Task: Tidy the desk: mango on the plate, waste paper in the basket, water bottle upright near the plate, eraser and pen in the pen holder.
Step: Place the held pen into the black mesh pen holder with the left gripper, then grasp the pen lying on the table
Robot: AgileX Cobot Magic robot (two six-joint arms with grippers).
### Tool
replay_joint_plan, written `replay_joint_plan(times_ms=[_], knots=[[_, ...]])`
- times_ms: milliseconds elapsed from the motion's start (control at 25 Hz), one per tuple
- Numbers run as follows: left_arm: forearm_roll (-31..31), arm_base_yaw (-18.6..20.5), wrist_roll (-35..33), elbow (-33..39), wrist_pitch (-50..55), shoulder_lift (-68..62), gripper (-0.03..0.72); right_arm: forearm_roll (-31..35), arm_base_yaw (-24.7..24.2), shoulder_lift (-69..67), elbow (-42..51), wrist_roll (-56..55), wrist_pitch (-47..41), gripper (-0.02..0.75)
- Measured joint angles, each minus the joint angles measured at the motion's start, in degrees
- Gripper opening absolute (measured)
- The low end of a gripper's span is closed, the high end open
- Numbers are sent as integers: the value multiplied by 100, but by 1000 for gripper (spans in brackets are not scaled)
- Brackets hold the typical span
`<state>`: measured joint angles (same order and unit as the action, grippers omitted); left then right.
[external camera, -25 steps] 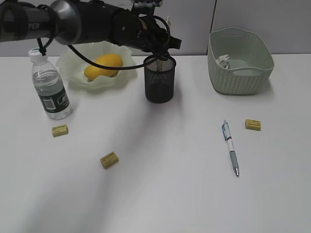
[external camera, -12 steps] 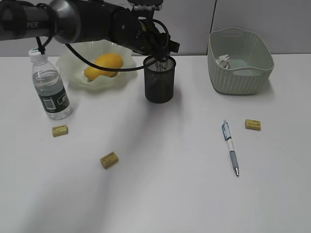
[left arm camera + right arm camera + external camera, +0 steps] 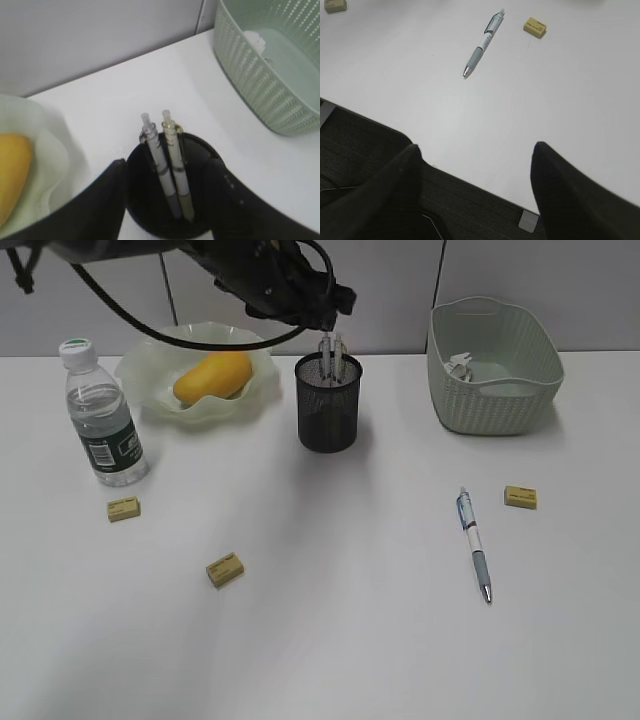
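Our left gripper [image 3: 167, 192] hangs over the holder [image 3: 328, 405] with jaws wide and empty, two pens [image 3: 167, 165] standing inside. Right jaws wide too. One pen [image 3: 474, 545] and three erasers [image 3: 225, 569] lie on the worktop [image 3: 330, 640]; a clumsy arm could tip the holder.

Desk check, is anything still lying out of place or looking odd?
Yes. Three erasers and one pen lie loose on the desk, outside the pen holder. Nothing looks spilled or damaged.
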<state>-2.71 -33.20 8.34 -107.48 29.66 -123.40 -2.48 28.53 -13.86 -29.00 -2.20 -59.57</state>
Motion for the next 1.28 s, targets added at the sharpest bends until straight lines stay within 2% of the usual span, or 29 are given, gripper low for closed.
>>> replay_joint_plan(times_ms=[360,560,960,1080,1280], knots=[[-72,0,0,0,2559,431,506,0,0,0,0,0,0,532],[-171,0,-5,0,3854,491,524,0,0,0,0,0,0,532],[1,-1,-45,98,3996,1144,526,0,0,0,0,0,0,532],[2,-1,-98,496,3996,1510,520,0,0,0,0,0,0,532],[-55,-1,-129,1617,4004,2291,493,0,0,0,0,0,0,532]])
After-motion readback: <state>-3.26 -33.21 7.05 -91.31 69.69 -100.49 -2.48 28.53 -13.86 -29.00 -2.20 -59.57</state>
